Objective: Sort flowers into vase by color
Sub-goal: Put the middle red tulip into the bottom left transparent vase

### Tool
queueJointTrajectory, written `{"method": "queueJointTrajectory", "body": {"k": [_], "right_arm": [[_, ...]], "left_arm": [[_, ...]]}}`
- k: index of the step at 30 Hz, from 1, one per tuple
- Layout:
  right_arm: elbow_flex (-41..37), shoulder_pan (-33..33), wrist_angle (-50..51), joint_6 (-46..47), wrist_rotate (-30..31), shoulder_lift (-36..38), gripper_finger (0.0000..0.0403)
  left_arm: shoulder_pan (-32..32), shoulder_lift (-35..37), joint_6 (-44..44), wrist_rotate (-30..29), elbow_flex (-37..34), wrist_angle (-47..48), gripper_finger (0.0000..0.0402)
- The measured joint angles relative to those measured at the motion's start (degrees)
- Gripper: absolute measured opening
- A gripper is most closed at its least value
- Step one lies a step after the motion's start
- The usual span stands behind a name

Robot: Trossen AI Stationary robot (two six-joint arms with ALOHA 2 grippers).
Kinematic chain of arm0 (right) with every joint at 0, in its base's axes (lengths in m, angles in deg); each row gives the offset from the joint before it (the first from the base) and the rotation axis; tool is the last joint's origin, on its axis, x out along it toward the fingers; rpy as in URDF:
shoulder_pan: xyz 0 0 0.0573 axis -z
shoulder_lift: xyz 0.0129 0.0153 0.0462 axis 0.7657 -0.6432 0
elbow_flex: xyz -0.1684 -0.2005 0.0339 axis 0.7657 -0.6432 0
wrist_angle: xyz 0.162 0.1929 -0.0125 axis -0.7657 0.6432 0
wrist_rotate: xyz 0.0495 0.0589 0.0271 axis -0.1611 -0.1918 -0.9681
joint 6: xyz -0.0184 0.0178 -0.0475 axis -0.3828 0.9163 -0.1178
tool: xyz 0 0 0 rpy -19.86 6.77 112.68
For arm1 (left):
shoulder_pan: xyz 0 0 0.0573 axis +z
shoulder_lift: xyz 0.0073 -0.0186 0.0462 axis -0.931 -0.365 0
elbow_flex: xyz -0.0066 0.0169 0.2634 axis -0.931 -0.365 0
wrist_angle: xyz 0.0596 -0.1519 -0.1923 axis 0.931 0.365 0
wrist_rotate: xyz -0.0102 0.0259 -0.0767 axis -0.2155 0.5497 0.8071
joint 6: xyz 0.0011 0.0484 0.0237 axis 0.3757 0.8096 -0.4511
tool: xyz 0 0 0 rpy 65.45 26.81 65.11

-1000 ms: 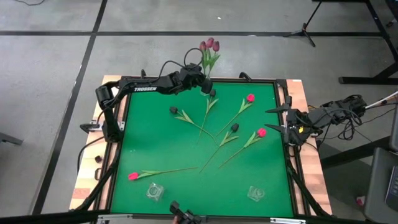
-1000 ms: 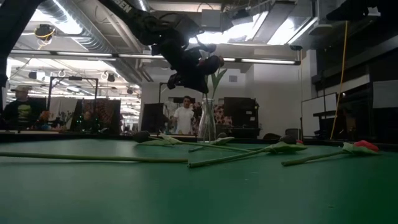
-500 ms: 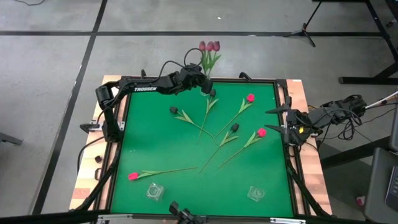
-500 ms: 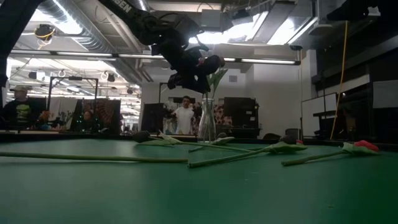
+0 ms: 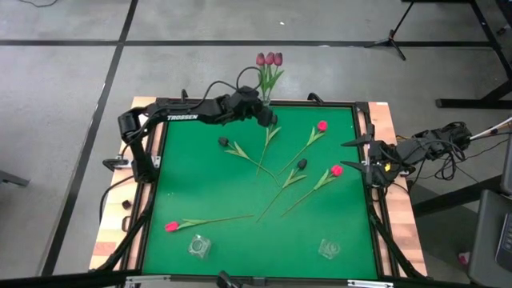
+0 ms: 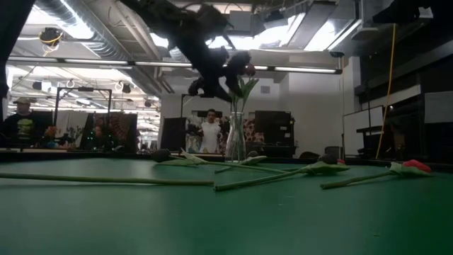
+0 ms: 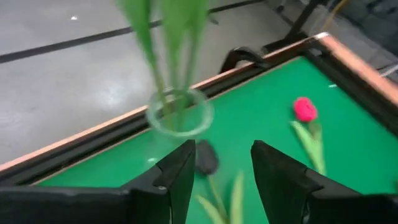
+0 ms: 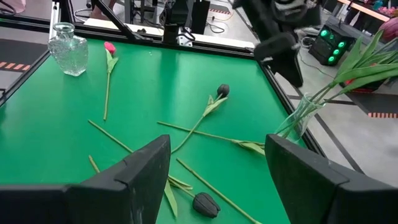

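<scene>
Three mauve tulips (image 5: pixel 270 59) stand with their stems in a glass vase (image 7: pixel 179 113) at the table's far edge. My left gripper (image 5: pixel 270 118) hovers open just on the near side of that vase, above a near-black tulip head (image 7: pixel 205 159), holding nothing. Three pink-red tulips (image 5: pixel 322 126) (image 5: pixel 337 170) (image 5: pixel 170 226) and three near-black ones (image 5: pixel 223 142) (image 5: pixel 302 164) lie flat on the green mat. My right gripper (image 5: pixel 352 155) waits open at the table's right edge.
Two empty glass vases (image 5: pixel 198 246) (image 5: pixel 329 249) stand near the table's near edge. A raised black frame (image 5: pixel 240 102) runs around the green mat. The stems cross in the mat's middle. People show in the room beyond the table in the low view.
My left gripper has opened and come off the stems in the far vase, drawing up and toward the table's near edge. The three mauve tulips have stayed in the vase and now stand a little straighter.
</scene>
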Motion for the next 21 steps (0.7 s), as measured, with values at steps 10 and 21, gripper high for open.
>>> {"method": "queueJointTrajectory", "body": {"k": [10,21], "right_arm": [[0.0,0.0,0.0,0.7,-1.0,0.0,0.0262],[-4.6,0.0,-2.1,2.2,-5.6,-5.6,0.0262]], "left_arm": [[-8.3,9.0,-3.0,3.0,0.0,11.3,0.0151],[-21.2,9.9,-15.9,0.9,0.0,20.6,0.0146]]}}
